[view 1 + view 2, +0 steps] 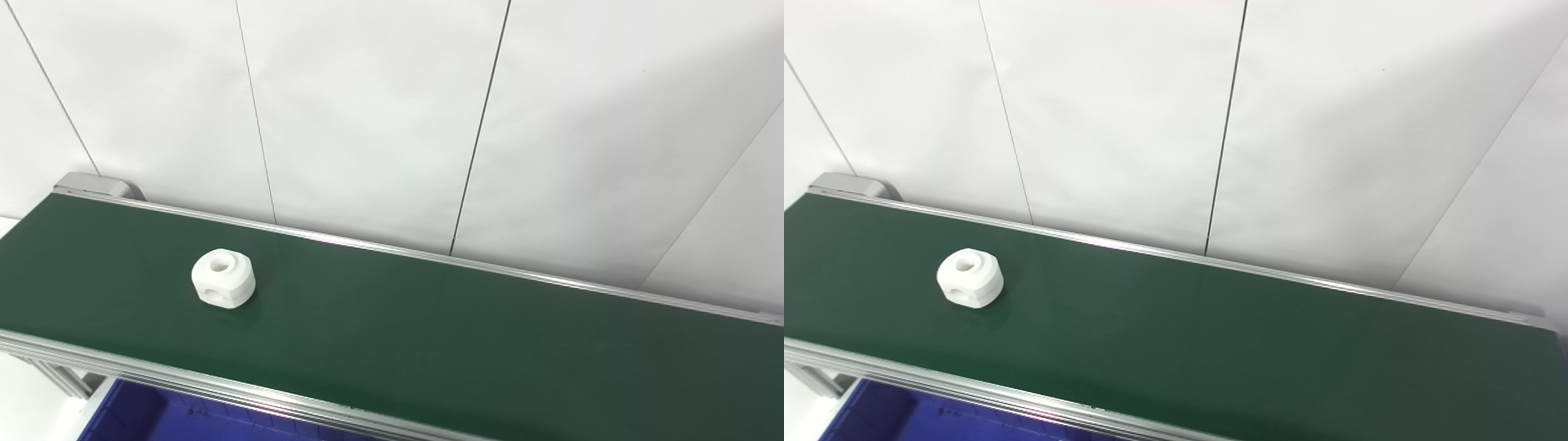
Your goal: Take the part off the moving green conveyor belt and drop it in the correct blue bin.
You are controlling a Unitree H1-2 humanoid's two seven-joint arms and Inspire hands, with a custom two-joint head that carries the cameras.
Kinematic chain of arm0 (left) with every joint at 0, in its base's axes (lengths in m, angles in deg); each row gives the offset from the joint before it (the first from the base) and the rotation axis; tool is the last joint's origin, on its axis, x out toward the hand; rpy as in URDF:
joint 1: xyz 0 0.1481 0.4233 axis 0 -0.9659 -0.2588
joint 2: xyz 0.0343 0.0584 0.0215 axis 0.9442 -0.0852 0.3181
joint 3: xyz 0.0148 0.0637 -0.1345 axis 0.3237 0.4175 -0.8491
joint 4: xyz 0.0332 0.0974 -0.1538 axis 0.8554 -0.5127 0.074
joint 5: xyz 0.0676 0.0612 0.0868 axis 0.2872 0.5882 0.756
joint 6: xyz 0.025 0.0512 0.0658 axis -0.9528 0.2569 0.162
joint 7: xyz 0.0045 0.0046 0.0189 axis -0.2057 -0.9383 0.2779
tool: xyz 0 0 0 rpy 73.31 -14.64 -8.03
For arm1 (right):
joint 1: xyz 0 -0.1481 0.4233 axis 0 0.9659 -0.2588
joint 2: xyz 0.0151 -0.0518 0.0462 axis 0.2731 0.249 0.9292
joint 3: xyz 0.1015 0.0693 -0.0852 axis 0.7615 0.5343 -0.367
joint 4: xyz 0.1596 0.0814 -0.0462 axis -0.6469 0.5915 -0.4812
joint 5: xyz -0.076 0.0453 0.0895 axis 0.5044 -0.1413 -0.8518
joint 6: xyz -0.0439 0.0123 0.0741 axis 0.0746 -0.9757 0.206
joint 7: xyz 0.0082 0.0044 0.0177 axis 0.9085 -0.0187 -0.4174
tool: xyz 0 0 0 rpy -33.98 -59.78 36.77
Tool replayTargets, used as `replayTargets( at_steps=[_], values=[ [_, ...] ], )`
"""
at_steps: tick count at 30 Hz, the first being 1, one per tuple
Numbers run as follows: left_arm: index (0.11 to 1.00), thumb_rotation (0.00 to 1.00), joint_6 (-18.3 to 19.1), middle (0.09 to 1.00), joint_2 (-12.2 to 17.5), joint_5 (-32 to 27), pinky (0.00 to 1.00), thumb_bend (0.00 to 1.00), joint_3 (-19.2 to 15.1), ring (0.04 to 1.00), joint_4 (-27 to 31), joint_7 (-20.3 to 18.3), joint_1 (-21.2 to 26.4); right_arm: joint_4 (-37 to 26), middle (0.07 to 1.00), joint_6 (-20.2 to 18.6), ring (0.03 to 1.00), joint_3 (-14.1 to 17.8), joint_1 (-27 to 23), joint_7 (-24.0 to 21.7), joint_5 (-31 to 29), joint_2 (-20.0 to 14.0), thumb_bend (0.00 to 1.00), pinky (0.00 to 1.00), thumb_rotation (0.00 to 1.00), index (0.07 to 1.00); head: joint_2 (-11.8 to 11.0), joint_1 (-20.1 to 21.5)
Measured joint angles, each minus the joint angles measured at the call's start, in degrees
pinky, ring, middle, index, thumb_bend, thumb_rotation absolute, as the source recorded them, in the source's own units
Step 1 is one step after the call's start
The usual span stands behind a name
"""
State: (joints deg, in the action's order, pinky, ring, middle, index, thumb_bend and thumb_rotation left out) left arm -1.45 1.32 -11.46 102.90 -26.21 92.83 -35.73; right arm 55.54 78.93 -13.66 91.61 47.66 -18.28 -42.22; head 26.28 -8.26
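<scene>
A white, rounded part [223, 277] with a hole in its top lies on the green conveyor belt [429, 331], toward the belt's left end; it also shows in the right eye view [969, 277]. A blue bin [159, 416] shows in part below the belt's near rail at the bottom left, its inside mostly hidden. Neither hand is in view.
Aluminium rails run along the belt's near edge [184, 380] and far edge [429, 256]. A grey end housing [98, 184] sits at the belt's far left. A white panelled wall [392, 110] stands right behind the belt.
</scene>
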Motion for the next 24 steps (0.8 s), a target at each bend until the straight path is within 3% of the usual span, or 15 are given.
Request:
replayTargets(
  at_steps=[3,8,12,17,24],
  values=[
    [0.675,0.22,0.04,0.679,0.55,-0.25,0.56,0.87,0.24,0.629,2.77,0.66,-0.29,0.01,0.819,0.0,0.798,-0.05,0.0,0.05,0.02,0.0,0.86,0.74,0.38,0.881,0.26,0.09],
    [0.664,0.21,-0.02,0.672,1.82,-0.85,0.56,0.87,-0.56,0.618,12.65,1.13,-0.19,0.06,0.827,0.0,0.808,-0.34,-0.47,0.32,0.01,-0.03,0.85,0.75,0.38,0.887,0.97,0.79],
    [0.666,0.19,-0.03,0.676,2.46,-2.71,0.55,0.86,-3.91,0.625,16.37,-0.09,0.82,0.08,0.829,0.0,0.814,-0.36,-0.8,0.32,-0.16,-0.03,0.85,0.77,0.38,0.892,1.14,0.97],
    [0.675,0.18,-0.11,0.688,2.32,-7.29,0.56,0.87,-11.41,0.637,22.04,-6.84,1.83,0.78,0.822,0.0,0.806,-1.12,-1.28,0.68,-0.21,-0.04,0.85,0.77,0.4,0.888,1.76,1.41],
    [0.685,0.24,-0.1,0.696,1.36,-3.86,0.57,0.91,-16.43,0.64,21.93,-9.65,4.93,0.8,0.818,0.01,0.798,-2.52,-2.65,2.96,0.22,-0.29,0.85,0.76,0.4,0.888,3.52,2.81]
  ],
)
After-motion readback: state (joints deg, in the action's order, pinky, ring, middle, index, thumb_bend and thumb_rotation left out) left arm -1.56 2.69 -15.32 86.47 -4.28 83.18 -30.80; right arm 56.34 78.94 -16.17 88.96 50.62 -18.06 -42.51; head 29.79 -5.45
